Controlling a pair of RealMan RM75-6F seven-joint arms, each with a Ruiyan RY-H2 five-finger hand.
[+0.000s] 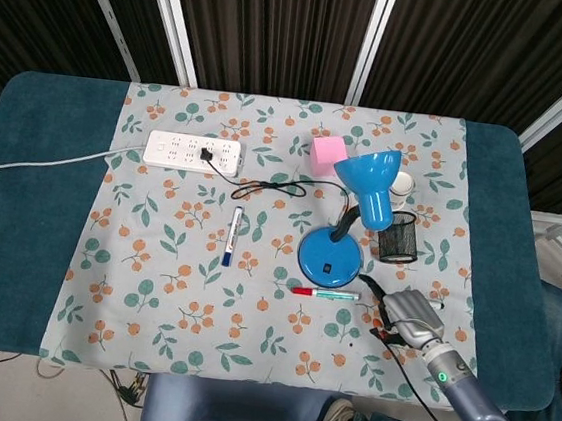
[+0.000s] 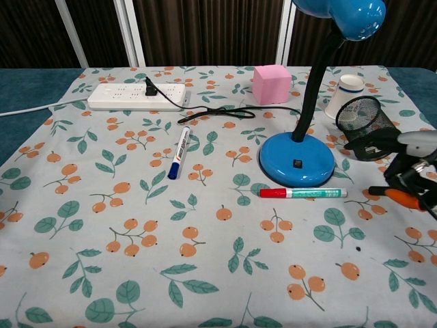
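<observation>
The right hand (image 1: 406, 312) is positioned over the black marker (image 2: 377, 190), beside the red-capped marker (image 1: 325, 294); its grasp cannot be determined.

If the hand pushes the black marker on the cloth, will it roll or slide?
The black marker looks round and slim, so it probably rolls if pushed sideways. The right hand is over it. The flowered cloth seems soft, so sliding is likely limited.
</observation>
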